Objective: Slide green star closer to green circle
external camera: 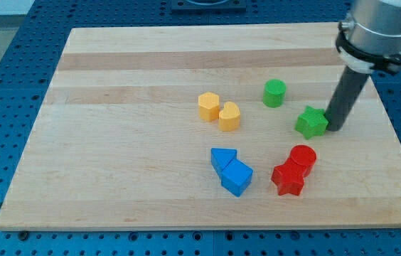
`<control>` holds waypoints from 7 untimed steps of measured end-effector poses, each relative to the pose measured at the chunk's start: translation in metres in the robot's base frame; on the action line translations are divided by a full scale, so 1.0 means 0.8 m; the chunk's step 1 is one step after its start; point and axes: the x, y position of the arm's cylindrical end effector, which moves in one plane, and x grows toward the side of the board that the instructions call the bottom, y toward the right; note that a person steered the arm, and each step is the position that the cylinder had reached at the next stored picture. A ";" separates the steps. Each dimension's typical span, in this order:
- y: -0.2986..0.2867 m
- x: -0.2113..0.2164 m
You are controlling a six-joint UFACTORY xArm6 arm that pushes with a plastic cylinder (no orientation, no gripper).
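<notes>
You are looking at a pale wooden counter point(129, 85) with light and darker grain stripes, on a blue perforated base point(15, 43). On it: a green star point(311, 122), a green circle point(274, 93), two yellow blocks point(219, 111), two blue blocks point(230, 171), a red cylinder point(303, 157) and a red star point(288, 179). The rod ending in my tip point(333, 129) is dark.

No text, labels or numbers can be read anywhere (blocks included).
</notes>
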 end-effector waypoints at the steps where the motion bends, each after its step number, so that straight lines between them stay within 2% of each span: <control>1: -0.022 -0.022; 2: -0.005 -0.027; 3: 0.057 -0.002; 4: 0.040 0.032; 7: -0.050 0.034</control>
